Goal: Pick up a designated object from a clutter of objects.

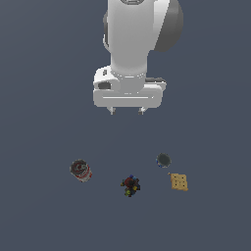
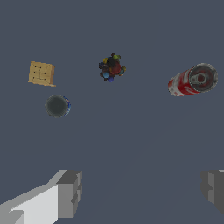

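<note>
The tan square cracker with a grid of dark dots lies flat on the grey floor, toward the exterior view's right; it also shows in the wrist view. My gripper hangs high above the clutter, open and empty, with its fingertips far apart. The cracker is well below it and off to the side. The dark round cup sits just beside the cracker. The multicoloured lump lies in the middle. The red-and-white can stands upright toward the exterior view's left.
The floor is a plain grey surface with nothing else on it. In the wrist view the cup, lump and can are spread apart from one another.
</note>
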Tool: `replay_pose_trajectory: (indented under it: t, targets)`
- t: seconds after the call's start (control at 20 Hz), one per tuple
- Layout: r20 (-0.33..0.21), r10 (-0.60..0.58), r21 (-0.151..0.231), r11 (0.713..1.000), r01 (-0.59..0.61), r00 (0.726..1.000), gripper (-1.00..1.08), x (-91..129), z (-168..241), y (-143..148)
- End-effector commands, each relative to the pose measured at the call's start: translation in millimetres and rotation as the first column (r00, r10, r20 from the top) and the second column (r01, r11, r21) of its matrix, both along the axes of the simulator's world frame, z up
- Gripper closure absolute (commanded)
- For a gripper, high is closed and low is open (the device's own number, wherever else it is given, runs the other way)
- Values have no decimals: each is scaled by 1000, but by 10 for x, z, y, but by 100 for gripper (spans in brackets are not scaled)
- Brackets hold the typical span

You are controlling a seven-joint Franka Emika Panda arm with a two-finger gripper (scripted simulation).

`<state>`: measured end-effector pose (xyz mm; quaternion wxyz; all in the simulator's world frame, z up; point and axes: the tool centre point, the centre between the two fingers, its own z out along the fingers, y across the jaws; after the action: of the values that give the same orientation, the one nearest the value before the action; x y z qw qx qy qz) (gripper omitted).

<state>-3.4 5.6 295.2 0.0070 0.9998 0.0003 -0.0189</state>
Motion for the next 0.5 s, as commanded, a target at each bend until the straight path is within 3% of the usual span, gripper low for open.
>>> replay_pose_trajectory:
  t: [0.0, 0.45]
  targets:
    - [0, 0, 0, 1000, 0, 1000, -92, 0, 0, 0]
    - [23, 8, 22, 1000, -9, 1000, -92, 43, 90, -11]
